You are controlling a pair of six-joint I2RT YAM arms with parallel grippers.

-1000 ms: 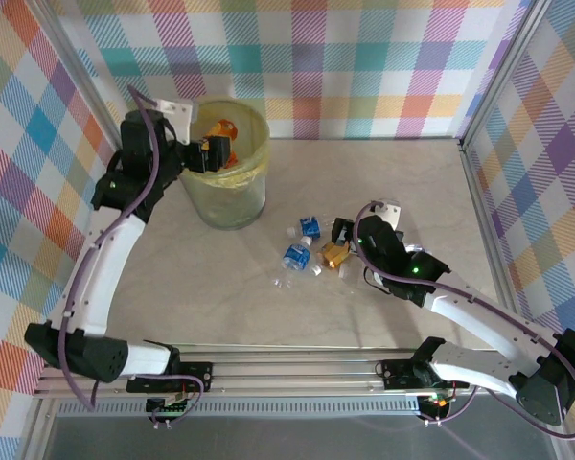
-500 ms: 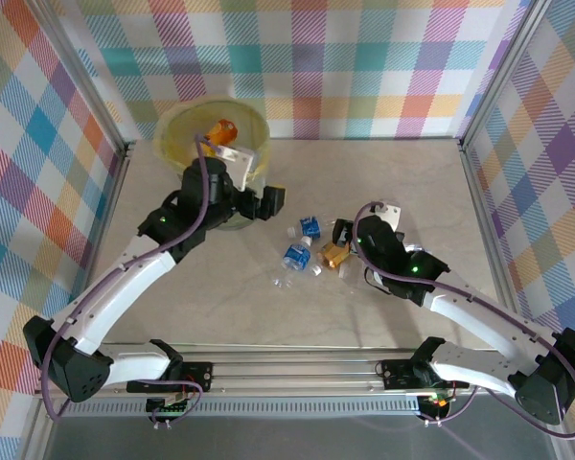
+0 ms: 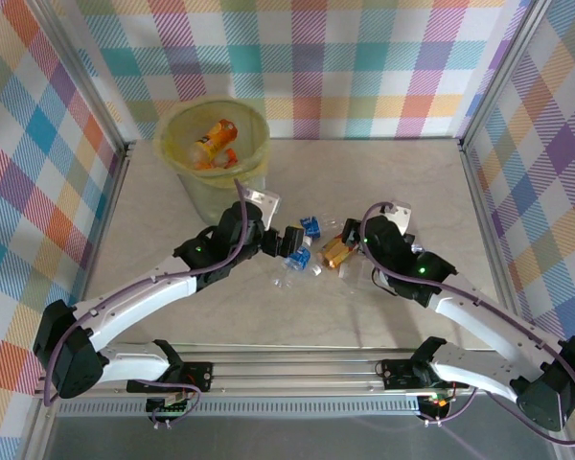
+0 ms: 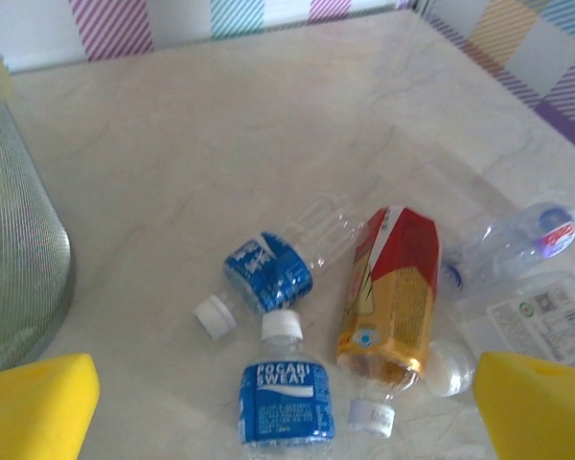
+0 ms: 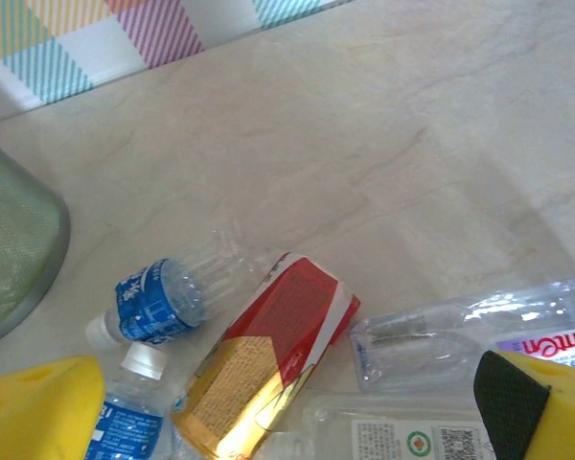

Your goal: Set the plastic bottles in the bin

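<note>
Table: I see a smooth, pale, marble-veined table top (image 3: 412,182) inside checked cloth walls (image 3: 364,57).
Bin: the round translucent pale-green plastic bin (image 3: 214,199) stands at the far left of the table. Its wall is finely ribbed, a thin yellow plastic bag (image 3: 260,144) is folded over its rim, and orange bottles (image 3: 215,140) lie inside.
Loose bottles: a small cluster lies on the table to the right of the bin, apart from it.
Blue pair: a crushed clear bottle with a blue label (image 4: 268,273) lies on its side. Just beside it is a clear bottle with a blue Pocari Sweat label (image 4: 286,402). Both have white caps.
Red and gold: a flattened glossy bottle with a red-and-gold label (image 4: 393,297) lies next to the blue pair.
Clear ones: a crumpled clear bottle with a red-and-blue label (image 4: 517,238) and a flat clear bottle with a white printed label (image 4: 541,321) lie to its right.
Left gripper: the left gripper (image 4: 287,422) is spread wide with matte yellow fingertips (image 4: 34,412). It is empty, touches nothing I can see, and hangs over the Pocari Sweat bottle.
Right gripper: the right gripper (image 5: 292,412) is also spread wide and empty. One of its yellow fingers (image 5: 546,402) has a black pad. The red-and-gold bottle lies below, between the fingers.
</note>
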